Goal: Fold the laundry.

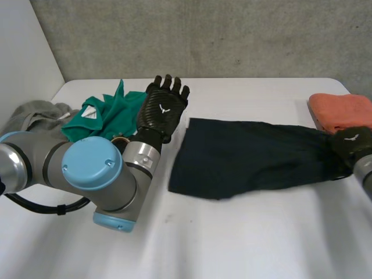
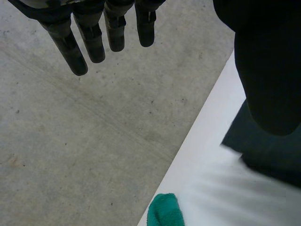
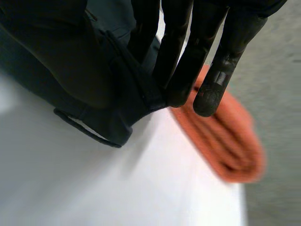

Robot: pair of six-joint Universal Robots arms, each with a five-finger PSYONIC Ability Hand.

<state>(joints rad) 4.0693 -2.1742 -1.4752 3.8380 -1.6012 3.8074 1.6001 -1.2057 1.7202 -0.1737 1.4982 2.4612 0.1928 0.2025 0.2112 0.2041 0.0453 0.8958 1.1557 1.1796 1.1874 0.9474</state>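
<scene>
On table (image 1: 232, 238), mid-frame: dark cloth (image 1: 244, 157) laid out.
Right hand (image 1: 351, 144): pinching cloth's right end, at right frame edge.
Left hand (image 1: 164, 104): spread straight, just upper-left of cloth, apart.

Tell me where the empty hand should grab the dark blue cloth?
Probably its left edge, near the far corner, coming in from the left. The dark blue cloth lies flat, stretched sideways, and the right hand pinches its right end. The open left hand hovers beside that free corner, so a pinch there should let both hands lift it evenly.
</scene>
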